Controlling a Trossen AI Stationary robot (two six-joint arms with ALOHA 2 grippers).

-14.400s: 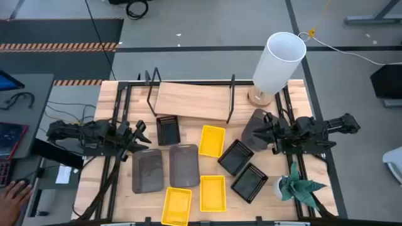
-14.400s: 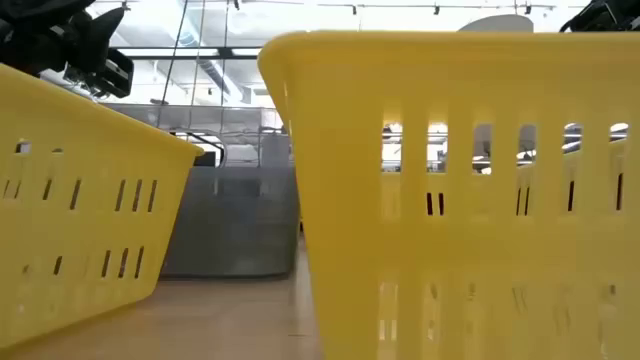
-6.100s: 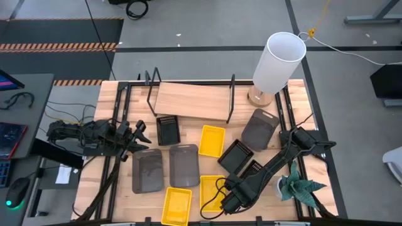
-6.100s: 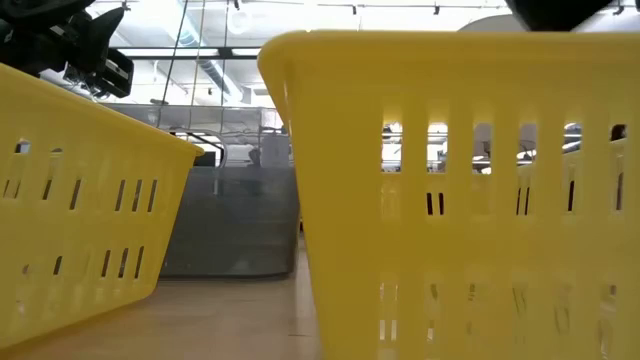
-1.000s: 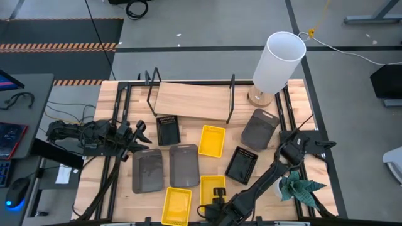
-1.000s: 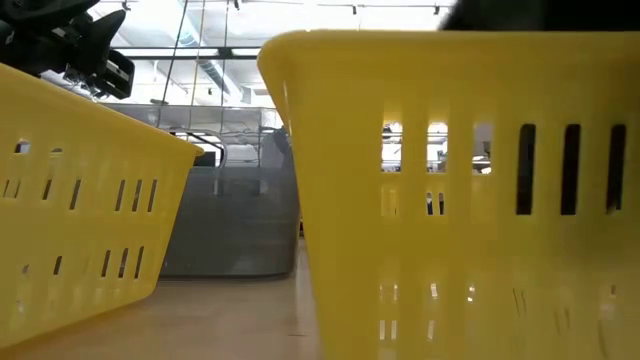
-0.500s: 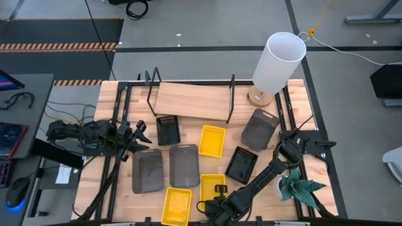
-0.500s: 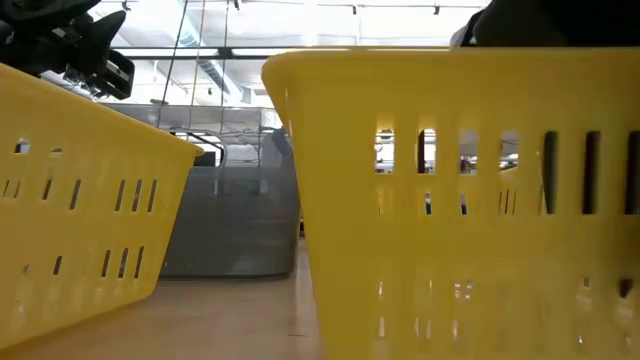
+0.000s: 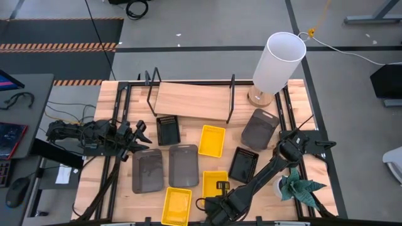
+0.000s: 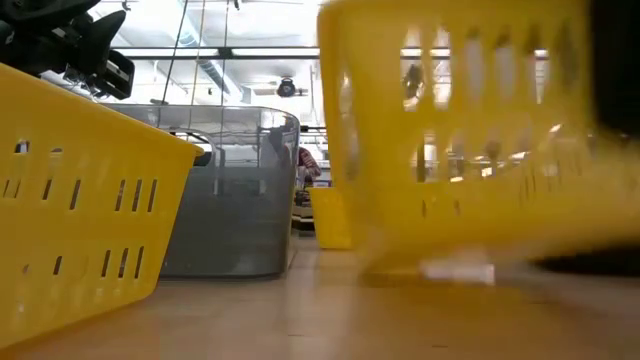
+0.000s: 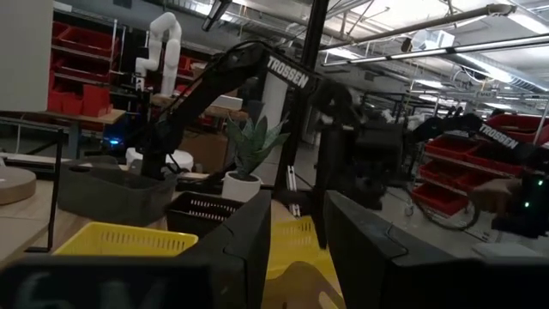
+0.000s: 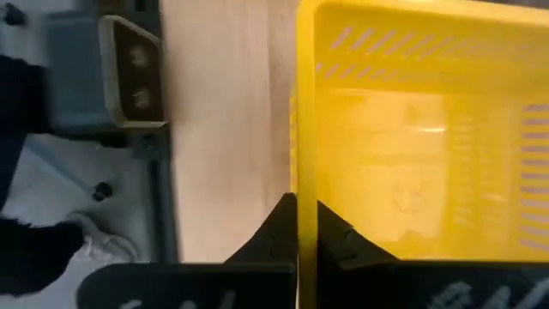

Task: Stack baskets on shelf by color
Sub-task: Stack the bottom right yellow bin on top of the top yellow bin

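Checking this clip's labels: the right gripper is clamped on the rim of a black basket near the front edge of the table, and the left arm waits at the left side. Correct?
Not quite. The right gripper is clamped on the rim of a yellow basket, not a black one; the right wrist view shows its fingers pinching the yellow wall. It is near the front edge, and the left gripper does wait at the left side.

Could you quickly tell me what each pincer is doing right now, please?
Left pincer: open, holding nothing, parked at the table's left side.
Right pincer: shut on the rim of a yellow basket, lifting it.
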